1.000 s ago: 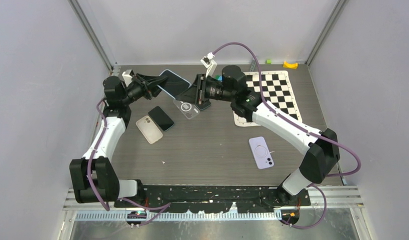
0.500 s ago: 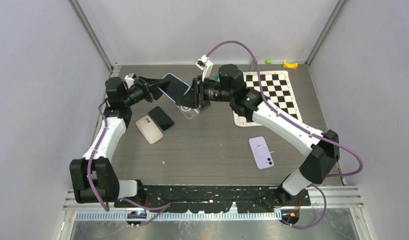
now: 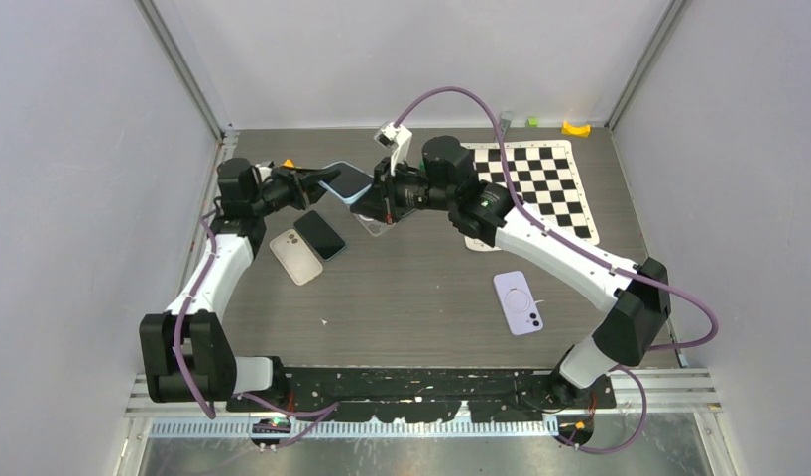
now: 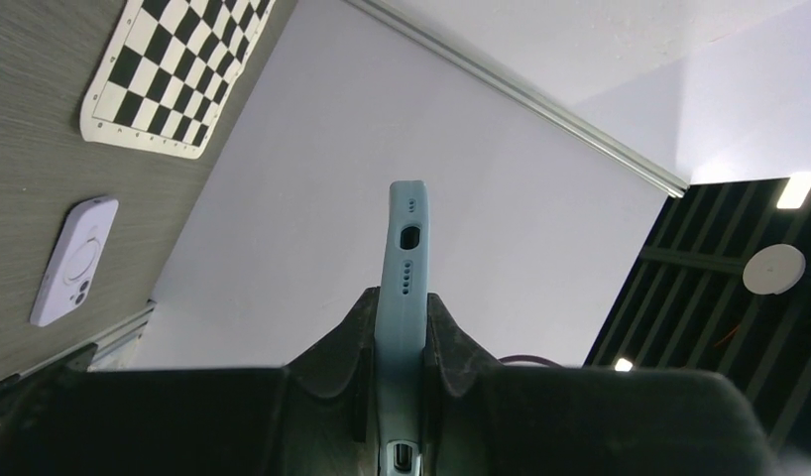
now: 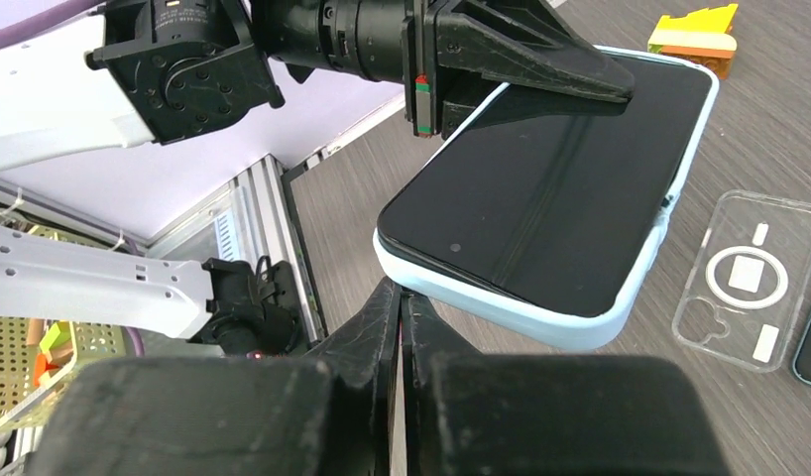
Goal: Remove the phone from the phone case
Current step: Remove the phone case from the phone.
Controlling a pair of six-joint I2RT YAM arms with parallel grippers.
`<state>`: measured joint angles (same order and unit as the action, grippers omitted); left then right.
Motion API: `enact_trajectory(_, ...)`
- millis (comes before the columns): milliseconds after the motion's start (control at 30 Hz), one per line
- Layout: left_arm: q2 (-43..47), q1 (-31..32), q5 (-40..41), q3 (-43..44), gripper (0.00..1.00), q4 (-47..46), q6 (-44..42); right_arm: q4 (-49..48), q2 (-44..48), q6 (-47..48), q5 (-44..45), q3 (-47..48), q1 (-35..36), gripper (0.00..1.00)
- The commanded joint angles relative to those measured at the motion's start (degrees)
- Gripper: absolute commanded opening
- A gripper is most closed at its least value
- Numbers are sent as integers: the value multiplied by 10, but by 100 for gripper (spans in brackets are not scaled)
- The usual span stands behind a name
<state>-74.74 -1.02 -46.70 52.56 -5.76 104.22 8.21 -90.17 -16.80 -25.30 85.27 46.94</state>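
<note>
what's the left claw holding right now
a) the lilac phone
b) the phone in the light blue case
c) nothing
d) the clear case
b: the left wrist view shows the left claw shut on the phone in the light blue case, seen edge-on between its fingers, while the clear case lies apart from it, ungripped.

Dark wood-grain table (image 3: 421,297). Bears a checkerboard mat (image 3: 535,188) at far right. Left of mat: clear case (image 5: 744,283), then black phone (image 3: 320,235) and beige phone (image 3: 295,257) side by side. Nearer than mat: lilac phone (image 3: 519,302), back up. Beyond mat: yellow piece (image 3: 576,128), green block (image 3: 530,121).
</note>
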Motion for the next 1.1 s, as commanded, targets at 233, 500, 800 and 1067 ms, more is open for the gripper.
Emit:
enact_trajectory(233, -2, -7, 38, -4, 0, -248, 54, -150, 97, -119, 27, -120, -36, 59)
enact_trajectory(500, 2, -8, 69, 28, 0, -319, 13, -314, 134, -389, 21, -196, -110, 77)
enact_trajectory(800, 10, -8, 88, 30, 0, -389, 23, -282, 72, -488, 26, -108, -114, 66)
enact_trajectory(1067, 20, -8, 96, 23, 0, -397, 33, -300, 44, -527, 7, -90, -112, 62)
